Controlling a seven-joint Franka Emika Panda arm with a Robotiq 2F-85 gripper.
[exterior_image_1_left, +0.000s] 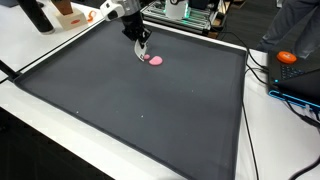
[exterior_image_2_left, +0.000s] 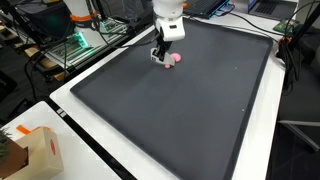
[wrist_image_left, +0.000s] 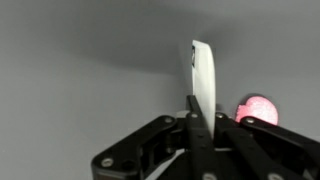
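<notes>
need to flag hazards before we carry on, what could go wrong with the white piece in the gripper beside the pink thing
1. The gripper pinches the thin white piece at one end only, so it might twist or slip out.
2. The pink object lies close beside it on the dark mat; a sideways move could knock it away.

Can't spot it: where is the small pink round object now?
The small pink round object lies on the dark grey mat, near its far edge in an exterior view, just beside the gripper, which is shut on a thin white strip.
</notes>
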